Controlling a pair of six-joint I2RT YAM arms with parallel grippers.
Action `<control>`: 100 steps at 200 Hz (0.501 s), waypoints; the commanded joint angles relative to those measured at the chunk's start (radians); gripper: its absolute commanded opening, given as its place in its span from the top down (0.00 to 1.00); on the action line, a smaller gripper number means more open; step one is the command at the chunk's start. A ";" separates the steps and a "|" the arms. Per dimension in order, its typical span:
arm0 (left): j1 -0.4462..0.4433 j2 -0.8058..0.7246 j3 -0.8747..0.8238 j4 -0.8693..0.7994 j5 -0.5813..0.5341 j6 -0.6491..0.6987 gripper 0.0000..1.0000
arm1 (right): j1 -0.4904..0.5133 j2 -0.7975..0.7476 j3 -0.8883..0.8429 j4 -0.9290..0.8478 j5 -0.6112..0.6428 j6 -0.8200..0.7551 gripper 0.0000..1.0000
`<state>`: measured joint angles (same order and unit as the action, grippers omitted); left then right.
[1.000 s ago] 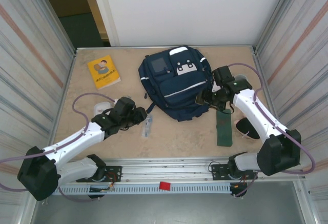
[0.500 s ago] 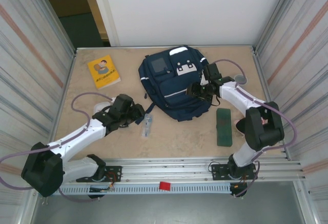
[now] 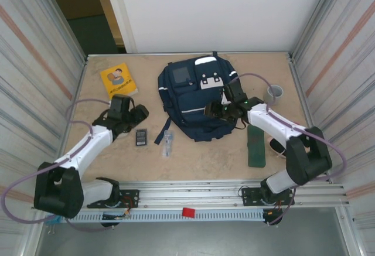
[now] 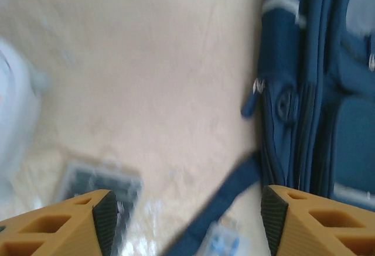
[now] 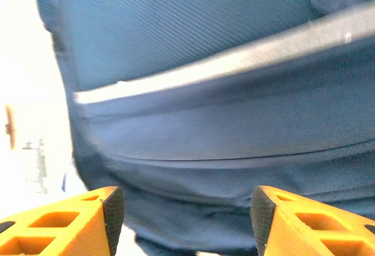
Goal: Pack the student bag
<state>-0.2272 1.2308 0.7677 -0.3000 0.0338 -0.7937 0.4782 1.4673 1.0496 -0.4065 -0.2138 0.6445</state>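
Gaping wide, the right tool (image 5: 186, 208) hangs over the student bag (image 5: 222, 109).

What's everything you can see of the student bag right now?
The student bag is a large navy fabric backpack with white reflective stripes, white buckle patches and a small grey front window. It lies flat, front up, at the far middle of the table, with a dark strap trailing from its near-left corner onto the tabletop. The right gripper hangs over its lower front, jaws open; contact can't be told.
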 commanded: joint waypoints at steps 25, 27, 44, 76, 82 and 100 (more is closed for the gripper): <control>0.155 0.237 0.267 -0.060 0.024 0.189 0.36 | 0.082 -0.139 0.114 0.013 0.035 0.006 0.40; 0.157 0.250 0.279 -0.060 0.024 0.193 0.37 | 0.088 -0.138 0.108 0.028 0.033 0.010 0.40; 0.166 0.359 0.398 -0.089 0.008 0.225 0.39 | 0.131 -0.105 0.078 0.131 0.028 0.045 0.40; 0.170 0.539 0.573 -0.114 0.009 0.227 0.55 | 0.187 0.022 0.097 0.222 0.061 0.078 0.41; 0.170 0.564 0.598 -0.119 0.004 0.226 0.57 | 0.189 0.043 0.102 0.234 0.057 0.082 0.41; 0.172 0.634 0.653 -0.135 -0.029 0.210 0.64 | 0.187 0.093 0.114 0.264 0.055 0.085 0.41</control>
<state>-0.0608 1.7954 1.3430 -0.3748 0.0410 -0.5961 0.6670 1.5116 1.1591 -0.2169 -0.1783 0.6994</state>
